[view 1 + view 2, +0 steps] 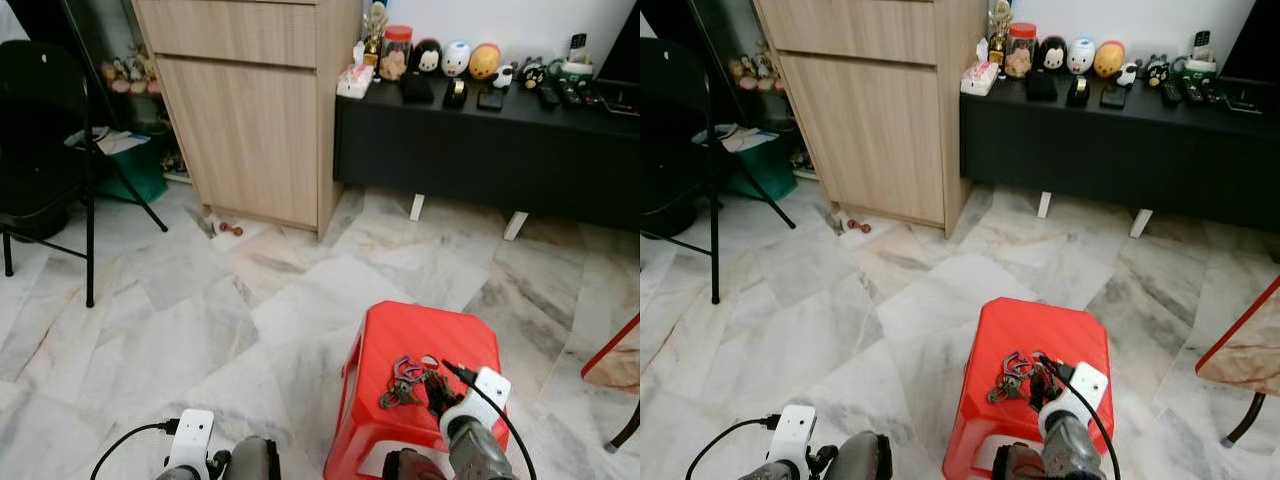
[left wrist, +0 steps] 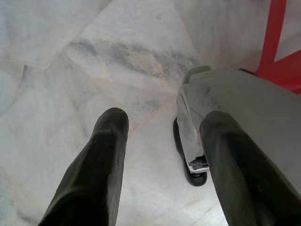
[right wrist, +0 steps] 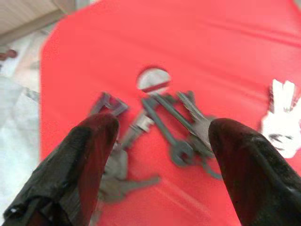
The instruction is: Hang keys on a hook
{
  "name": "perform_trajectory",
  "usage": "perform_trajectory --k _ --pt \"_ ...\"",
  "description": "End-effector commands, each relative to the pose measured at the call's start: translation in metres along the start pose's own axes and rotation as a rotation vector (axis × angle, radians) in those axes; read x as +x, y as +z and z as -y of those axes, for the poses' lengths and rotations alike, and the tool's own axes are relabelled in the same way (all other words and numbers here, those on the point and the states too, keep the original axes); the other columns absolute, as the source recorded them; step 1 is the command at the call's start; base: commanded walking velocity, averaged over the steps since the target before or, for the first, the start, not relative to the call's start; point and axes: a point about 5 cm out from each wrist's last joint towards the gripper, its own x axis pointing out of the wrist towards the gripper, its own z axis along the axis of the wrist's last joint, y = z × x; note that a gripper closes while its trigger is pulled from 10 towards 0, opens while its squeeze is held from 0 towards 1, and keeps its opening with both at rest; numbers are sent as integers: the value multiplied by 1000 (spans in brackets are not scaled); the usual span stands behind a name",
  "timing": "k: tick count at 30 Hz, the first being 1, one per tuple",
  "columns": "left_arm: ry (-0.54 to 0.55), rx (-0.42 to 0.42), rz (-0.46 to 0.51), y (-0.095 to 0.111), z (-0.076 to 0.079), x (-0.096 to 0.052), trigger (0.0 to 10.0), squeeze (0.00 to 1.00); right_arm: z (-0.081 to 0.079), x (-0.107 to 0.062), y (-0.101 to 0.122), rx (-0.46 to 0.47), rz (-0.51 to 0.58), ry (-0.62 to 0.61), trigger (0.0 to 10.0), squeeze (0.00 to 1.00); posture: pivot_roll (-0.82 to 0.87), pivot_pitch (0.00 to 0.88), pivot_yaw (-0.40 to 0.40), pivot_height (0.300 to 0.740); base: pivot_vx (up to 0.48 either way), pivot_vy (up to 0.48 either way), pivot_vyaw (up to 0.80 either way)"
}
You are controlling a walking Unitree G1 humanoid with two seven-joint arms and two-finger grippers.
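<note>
Below us, we see a bunch of keys (image 1: 410,382) lying on the top of a red plastic stool (image 1: 425,338), spread around the small round hole in its middle; our right gripper (image 3: 160,136) hangs just above them with its fingers (image 3: 91,141) set wide apart, one on each side of the bunch, holding nothing; our left gripper (image 2: 162,136) hangs low beside the stool over the marble floor (image 1: 180,320), its fingers likewise parted and empty; farther off stand a wooden cabinet (image 1: 245,100) and a black worktop (image 1: 480,140) carrying small figurines, while a black folding chair (image 1: 45,150) stands at our left.
</note>
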Motion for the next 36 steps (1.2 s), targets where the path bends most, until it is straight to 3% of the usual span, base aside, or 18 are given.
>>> perform_trajectory --k 1,15,36 --pt "0 11 -5 -2 -1 -1 10000 0 -1 0 0 14 -8 3 10000 0 90 49 -17 618 0 0 0" --pt "0 26 -14 -10 -1 -3 10000 0 13 1 12 116 55 -85 10000 0 92 80 -14 618 0 0 0" --pt "22 17 -7 -24 -10 -9 10000 0 17 -2 2 66 20 -77 10000 0 108 169 -28 618 0 0 0"
